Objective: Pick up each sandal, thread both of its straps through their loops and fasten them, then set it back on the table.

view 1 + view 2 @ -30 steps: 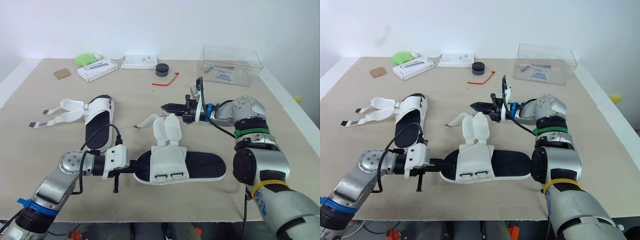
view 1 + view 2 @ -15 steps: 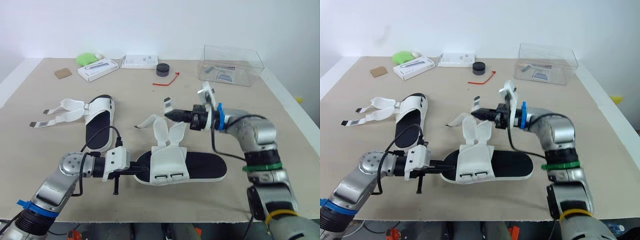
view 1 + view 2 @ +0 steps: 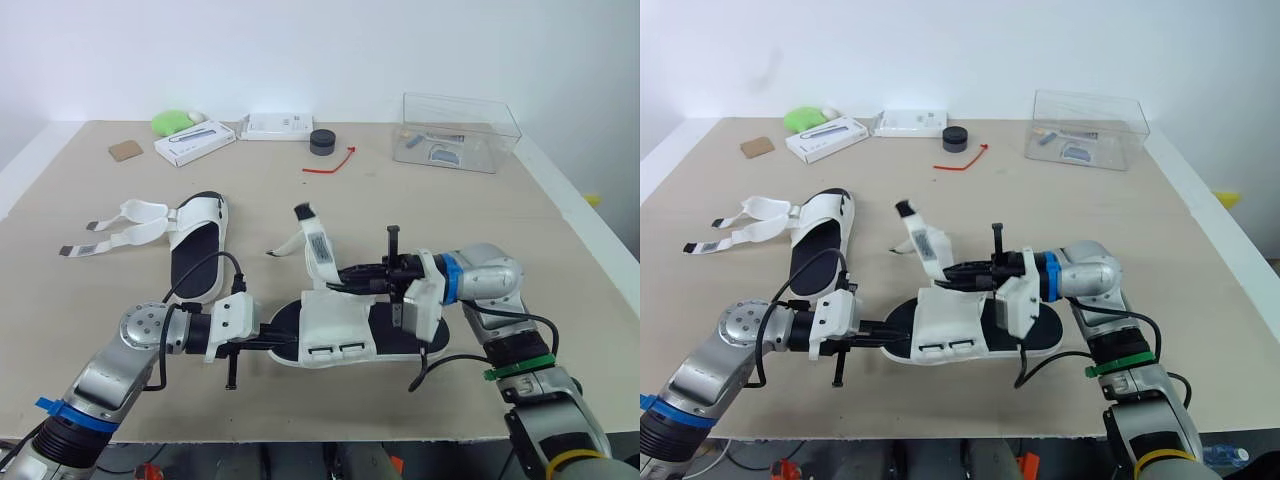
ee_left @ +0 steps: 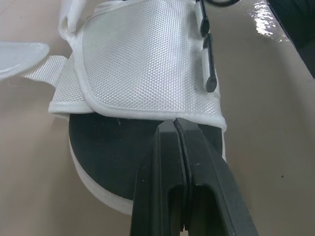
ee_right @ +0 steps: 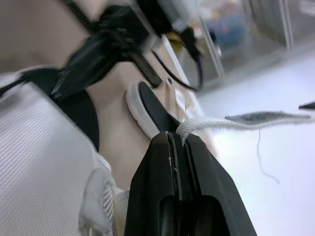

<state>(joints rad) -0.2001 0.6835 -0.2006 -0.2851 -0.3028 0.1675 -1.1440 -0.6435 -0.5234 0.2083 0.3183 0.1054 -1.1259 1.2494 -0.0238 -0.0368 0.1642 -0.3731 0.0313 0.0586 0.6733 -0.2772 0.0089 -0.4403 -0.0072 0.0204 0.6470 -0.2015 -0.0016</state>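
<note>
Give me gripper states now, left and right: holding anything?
Left gripper: shut, tips at the white upper of the near sandal; grip unclear.
Right gripper: shut on a white strap of that sandal.

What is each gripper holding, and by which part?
Right gripper pinches a strap of the near sandal partway along. Left gripper is shut at its sole; grip unclear.

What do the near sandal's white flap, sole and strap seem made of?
The white flap looks like woven mesh fabric, matte, with a fine grid texture. The sole seems to be rubber or foam: smooth black top, white rim. The strap looks like woven webbing; a loose thread hangs from it.
</note>
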